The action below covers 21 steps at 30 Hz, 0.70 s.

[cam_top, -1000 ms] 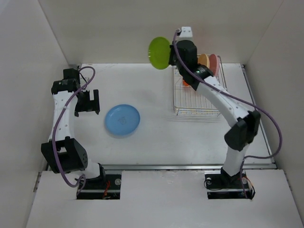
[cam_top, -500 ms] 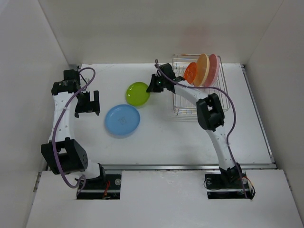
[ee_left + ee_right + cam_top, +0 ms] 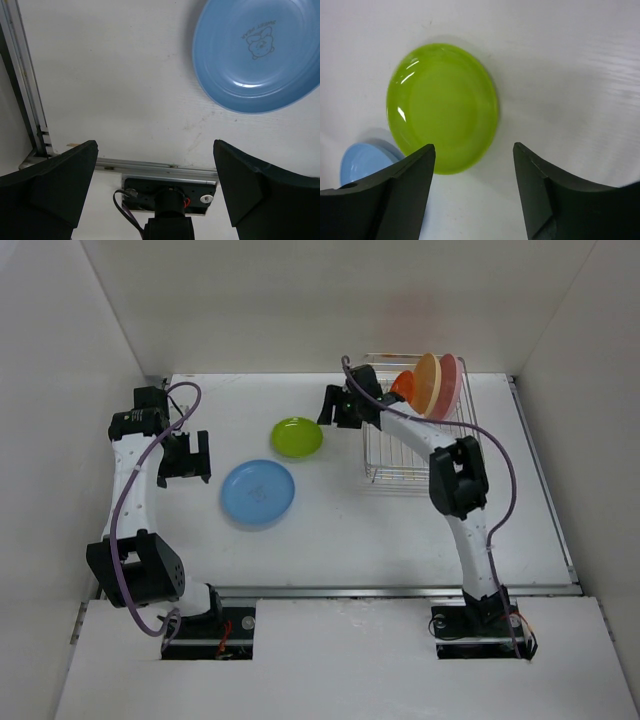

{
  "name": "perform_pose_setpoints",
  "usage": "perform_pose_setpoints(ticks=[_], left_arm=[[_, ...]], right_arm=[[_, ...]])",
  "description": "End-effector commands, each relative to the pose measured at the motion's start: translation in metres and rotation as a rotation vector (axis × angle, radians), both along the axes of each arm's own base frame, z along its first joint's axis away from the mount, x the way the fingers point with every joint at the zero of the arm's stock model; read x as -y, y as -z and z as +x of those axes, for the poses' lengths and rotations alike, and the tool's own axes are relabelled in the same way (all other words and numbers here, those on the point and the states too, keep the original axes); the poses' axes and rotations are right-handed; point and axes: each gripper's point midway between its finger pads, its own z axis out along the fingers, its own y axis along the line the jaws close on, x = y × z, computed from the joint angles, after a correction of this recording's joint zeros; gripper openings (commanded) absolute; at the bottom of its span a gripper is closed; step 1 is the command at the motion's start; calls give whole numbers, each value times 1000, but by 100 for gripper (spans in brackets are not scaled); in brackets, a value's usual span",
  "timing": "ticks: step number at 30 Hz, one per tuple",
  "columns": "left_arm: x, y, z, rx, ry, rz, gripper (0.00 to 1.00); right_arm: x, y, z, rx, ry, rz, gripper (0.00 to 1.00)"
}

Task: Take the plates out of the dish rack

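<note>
Two plates lie flat on the table [image 3: 330, 530], outside the dish rack [image 3: 415, 455], and three more stand on edge inside it. Your right claw [image 3: 472, 148] is spread wide with nothing between its fingers. The lime green plate [image 3: 442, 107] lies right way up just ahead of the fingertips, off toward one finger rather than centred in the gap. That finger covers a little of the plate's near rim in the wrist view, so you cannot judge contact there; from overhead the tip of one finger appears to meet the plate's rim, with no bare table seen between them. A sliver of the blue plate [image 3: 362, 159] peeks out past the same finger, beyond the green one. Your left claw [image 3: 155, 145] is also spread and empty, hanging over bare table. The blue plate lies ahead of it and off to one side, well clear of both fingers. The frame cuts off the plate's far rim, and the cartoon print [image 3: 260, 39] in its well has lettering too small to read. Behind the right claw, the orange-red plate [image 3: 403, 388] is the nearest in the rack, then the tan-orange plate [image 3: 428, 383], then the pink plate [image 3: 449, 380]. They overlap one another, and the right arm [image 3: 420, 432] crosses the rack, hiding some of its wires.
</note>
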Motion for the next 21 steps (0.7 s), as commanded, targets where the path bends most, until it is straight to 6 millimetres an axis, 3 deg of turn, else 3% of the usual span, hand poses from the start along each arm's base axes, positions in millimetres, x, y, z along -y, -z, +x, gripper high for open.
perform_pose_setpoints(ticks=[1, 2, 3, 4, 5, 6, 7, 8, 10, 12, 14, 21], left_arm=[[3, -4, -5, 11, 13, -14, 100], [3, -4, -5, 11, 13, -14, 100], [5, -4, -5, 12, 16, -23, 100], [5, -4, -5, 12, 16, -23, 100], [5, -4, -5, 12, 16, -23, 100], [6, -4, -4, 13, 28, -28, 100], [6, -7, -3, 22, 28, -27, 100], [6, -7, -5, 13, 28, -28, 100], [6, -7, -5, 13, 28, -28, 100], [6, -7, -5, 13, 28, -28, 100], [6, -7, -5, 13, 28, -28, 100], [6, -7, -5, 13, 28, -28, 100]], right_arm=[[58, -153, 10, 326, 172, -106, 70], [75, -160, 9, 358, 207, -177, 73], [108, -168, 17, 389, 327, -269, 74], [128, -173, 18, 398, 381, -323, 74], [148, -166, 17, 380, 414, -397, 74], [181, -171, 23, 378, 508, -451, 74], [196, -175, 26, 375, 534, -485, 74], [211, -156, 28, 323, 551, -539, 74], [244, -143, 36, 281, 603, -597, 74], [256, -122, 43, 237, 607, -619, 74], [261, -114, 50, 228, 603, -603, 74], [253, -81, 70, 211, 573, -579, 71]])
